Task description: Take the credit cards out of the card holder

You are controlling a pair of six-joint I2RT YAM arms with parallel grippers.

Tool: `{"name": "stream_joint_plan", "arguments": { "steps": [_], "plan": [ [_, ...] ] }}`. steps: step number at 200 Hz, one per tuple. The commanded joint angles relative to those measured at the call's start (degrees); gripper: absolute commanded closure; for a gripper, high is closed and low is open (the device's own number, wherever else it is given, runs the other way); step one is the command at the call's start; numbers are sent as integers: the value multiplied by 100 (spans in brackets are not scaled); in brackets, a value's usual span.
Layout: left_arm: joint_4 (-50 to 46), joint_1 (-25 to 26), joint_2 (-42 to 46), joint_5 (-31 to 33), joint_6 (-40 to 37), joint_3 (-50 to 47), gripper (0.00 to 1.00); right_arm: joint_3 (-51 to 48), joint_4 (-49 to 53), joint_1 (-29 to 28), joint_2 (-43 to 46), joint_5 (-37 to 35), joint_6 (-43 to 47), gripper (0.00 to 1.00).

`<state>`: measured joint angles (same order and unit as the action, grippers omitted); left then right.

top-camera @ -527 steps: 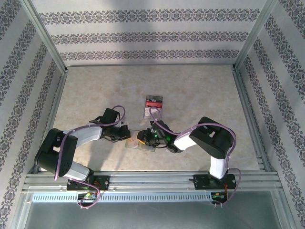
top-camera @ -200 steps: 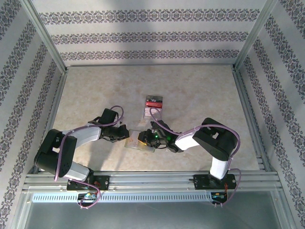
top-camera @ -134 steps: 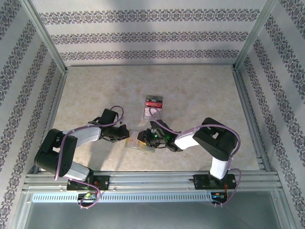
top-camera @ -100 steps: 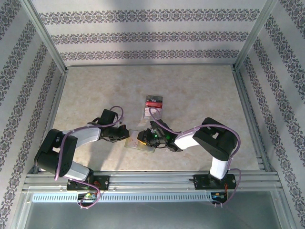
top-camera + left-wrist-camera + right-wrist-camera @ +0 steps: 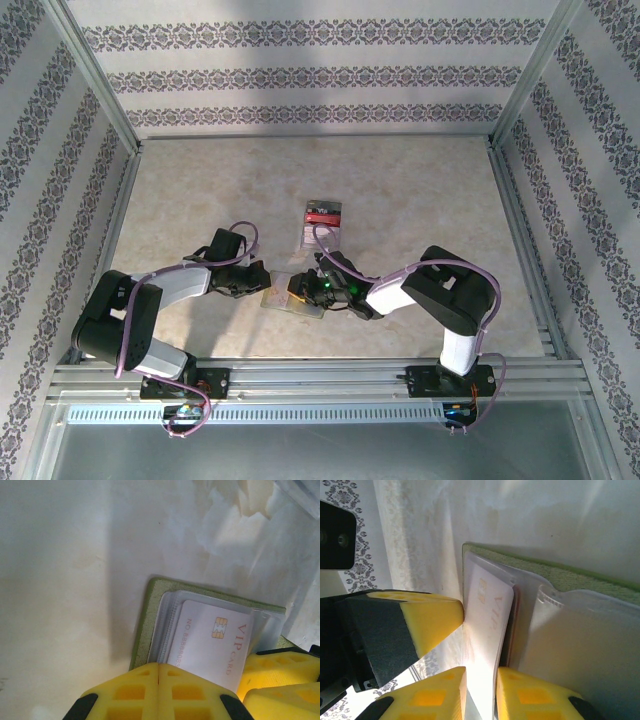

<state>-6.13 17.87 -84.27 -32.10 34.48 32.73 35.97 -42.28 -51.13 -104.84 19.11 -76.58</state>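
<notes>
The olive-green card holder (image 5: 290,303) lies open near the table's front, between both arms. In the left wrist view its green edge (image 5: 145,630) frames clear pockets, and a white credit card (image 5: 212,642) marked VIP with a gold chip sticks out of one. My left gripper (image 5: 158,672) is nearly shut, its fingers pinching the holder's near edge. My right gripper (image 5: 480,692) is partly open around that white card (image 5: 485,625), one yellow finger to each side. A reddish card edge (image 5: 516,612) shows just behind it in the card holder (image 5: 570,575).
A clear plastic tray (image 5: 322,218) with red-and-white contents lies just beyond the holder. The left gripper's yellow finger (image 5: 427,620) is close beside the white card. Patterned walls and metal rails enclose the table (image 5: 420,190).
Almost nothing has moved. Both grippers stay at the card holder; the right arm's elbow has shifted slightly.
</notes>
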Motion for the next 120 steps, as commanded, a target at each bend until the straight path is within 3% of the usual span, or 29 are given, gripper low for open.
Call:
{"name": "stream_joint_plan", "arguments": {
  "steps": [1, 80, 120],
  "plan": [
    [-449, 24, -127, 309, -112, -235, 100, 31, -527, -15, 149, -118, 73, 78],
    [-450, 23, -90, 343, -93, -267, 100, 315, -569, -72, -221, -13, 7, 76],
    [-477, 24, -111, 406, -108, -271, 100, -15, -746, -28, 118, -116, 66, 79]
  ]
}}
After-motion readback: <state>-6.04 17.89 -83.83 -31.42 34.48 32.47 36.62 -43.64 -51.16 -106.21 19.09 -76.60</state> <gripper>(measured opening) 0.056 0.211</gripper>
